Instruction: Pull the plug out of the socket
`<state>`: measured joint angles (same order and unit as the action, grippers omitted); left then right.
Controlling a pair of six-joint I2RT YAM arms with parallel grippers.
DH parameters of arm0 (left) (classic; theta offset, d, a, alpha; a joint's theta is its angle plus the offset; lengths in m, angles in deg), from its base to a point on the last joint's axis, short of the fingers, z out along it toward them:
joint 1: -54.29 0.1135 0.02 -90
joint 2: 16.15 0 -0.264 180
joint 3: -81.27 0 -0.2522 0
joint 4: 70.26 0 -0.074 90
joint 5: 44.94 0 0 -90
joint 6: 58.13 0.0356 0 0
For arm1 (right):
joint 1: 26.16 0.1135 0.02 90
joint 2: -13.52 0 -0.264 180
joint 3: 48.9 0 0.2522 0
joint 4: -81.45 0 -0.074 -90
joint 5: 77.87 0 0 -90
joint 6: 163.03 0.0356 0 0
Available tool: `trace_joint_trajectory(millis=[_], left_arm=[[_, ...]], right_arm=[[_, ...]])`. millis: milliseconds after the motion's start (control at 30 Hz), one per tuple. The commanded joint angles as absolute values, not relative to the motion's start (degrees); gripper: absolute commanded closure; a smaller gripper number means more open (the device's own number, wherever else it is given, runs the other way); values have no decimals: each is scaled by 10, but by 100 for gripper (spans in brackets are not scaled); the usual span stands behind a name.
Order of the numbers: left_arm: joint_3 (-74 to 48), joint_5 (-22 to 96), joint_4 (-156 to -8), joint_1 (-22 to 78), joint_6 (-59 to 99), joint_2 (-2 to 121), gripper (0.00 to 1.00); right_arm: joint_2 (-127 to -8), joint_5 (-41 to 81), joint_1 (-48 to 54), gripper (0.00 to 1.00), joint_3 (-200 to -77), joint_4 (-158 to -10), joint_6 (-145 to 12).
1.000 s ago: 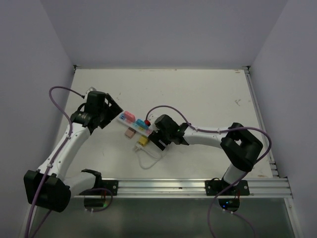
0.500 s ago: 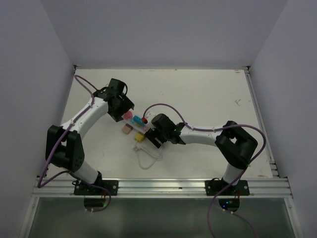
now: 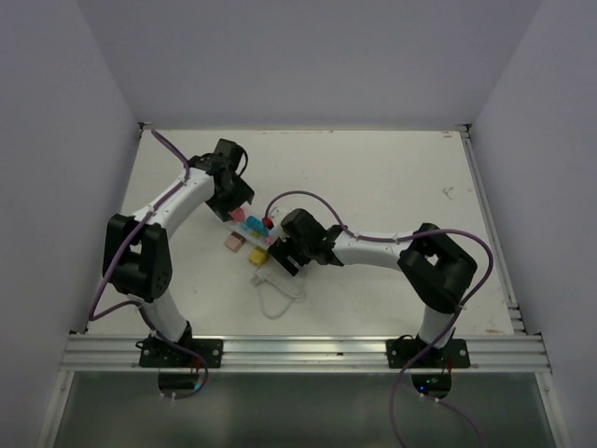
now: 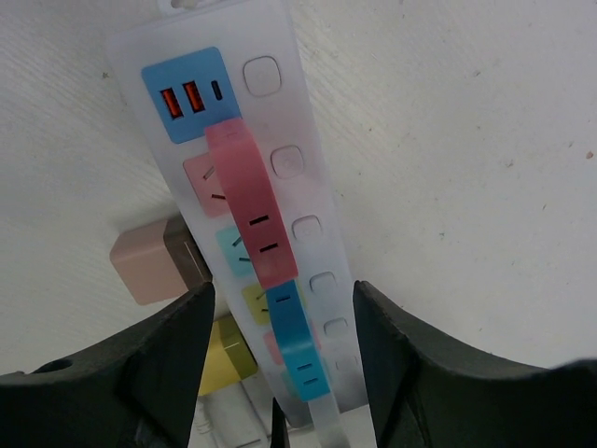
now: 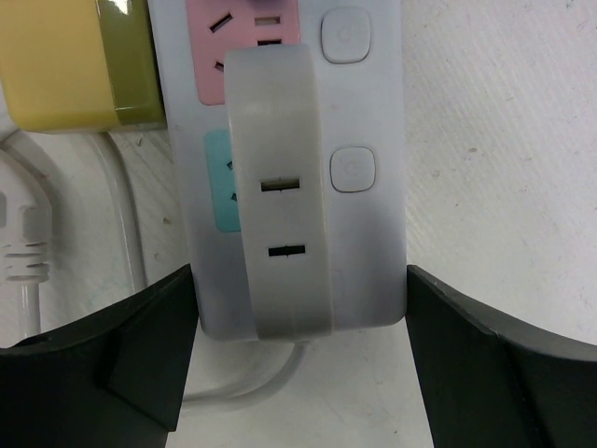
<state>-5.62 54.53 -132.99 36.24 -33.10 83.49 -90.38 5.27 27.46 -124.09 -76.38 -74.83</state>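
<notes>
The socket (image 3: 246, 231) is a long white strip lying slantwise mid-table. A pink plug (image 4: 244, 201), a blue plug (image 4: 300, 347) and a white plug (image 5: 278, 196) stand in its row of pastel faces. My left gripper (image 3: 236, 209) hangs over the far end. In the left wrist view my left gripper (image 4: 280, 291) is open, with the socket (image 4: 312, 140) and the blue plug between its fingers and a gap on each side. My right gripper (image 5: 298, 275) straddles the near end of the socket (image 5: 373, 243). Both its fingers are against the socket's sides.
A beige cube (image 4: 149, 263) and a yellow cube (image 4: 224, 353) lie against the strip's near side. The thin white cord (image 3: 276, 299) loops toward the front rail (image 3: 308, 353). White walls close in the table on three sides.
My left arm has swung in from the left and come over the strip's far end, its jaws narrowing. The right arm has edged slightly left while holding the strip.
</notes>
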Motion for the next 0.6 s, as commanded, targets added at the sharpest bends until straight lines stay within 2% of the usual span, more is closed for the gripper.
trace_joint_trajectory(millis=[0, 167, 367, 567], left_arm=[[-32, 560, -1334, 365, -333, 825, 34], [-38, 554, -1331, 375, -320, 815, 29], [-59, 545, -1314, 383, -312, 801, 28], [-62, 546, -1310, 384, -309, 793, 26]], right_arm=[[-942, 87, 277, 27, -1234, -684, -768], [-928, 107, 276, 12, -1237, -691, -780], [-902, 111, 277, 2, -1233, -719, -797], [-882, 108, 277, 1, -1223, -756, -801]])
